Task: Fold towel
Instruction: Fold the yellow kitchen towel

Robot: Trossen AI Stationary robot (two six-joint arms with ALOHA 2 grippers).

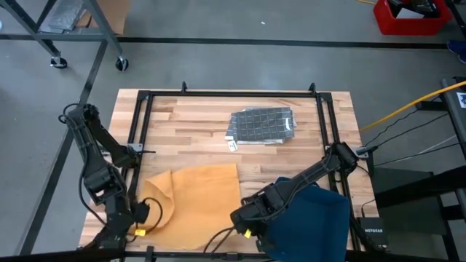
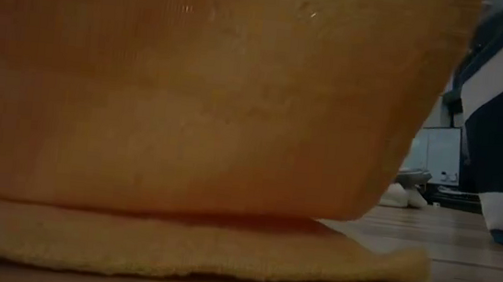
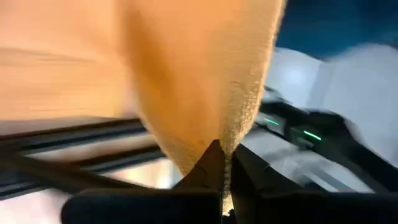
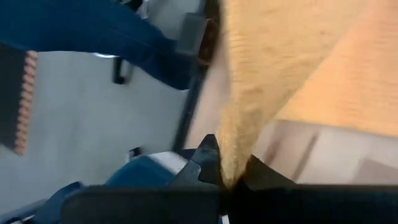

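You see the orange towel (image 1: 193, 195) at the lower centre-left of the high view, lying on the wooden worktop (image 1: 189, 124) near its lower edge. Both end effectors are clenched on towel fabric. The left end effector (image 1: 148, 213) grips the towel's lower-left corner, where the cloth bunches upward; the left wrist view shows the fabric edge (image 3: 239, 134) pinched between the closed fingers (image 3: 205, 171). The right end effector (image 1: 244, 218) grips the lower-right corner, just beside a dark blue bin (image 1: 313, 218) at the lower right of the frame.

In the low view the lifted towel fills most of the frame, hanging over a flat layer on the worktop — its free edge ends at centre-right.

A grey checked cloth (image 1: 262, 125) lies in the upper centre, well apart from the towel. Bare worktop separates the two — open room above the towel's upper edge. A black frame rail (image 1: 142, 124) borders the towel's left side.
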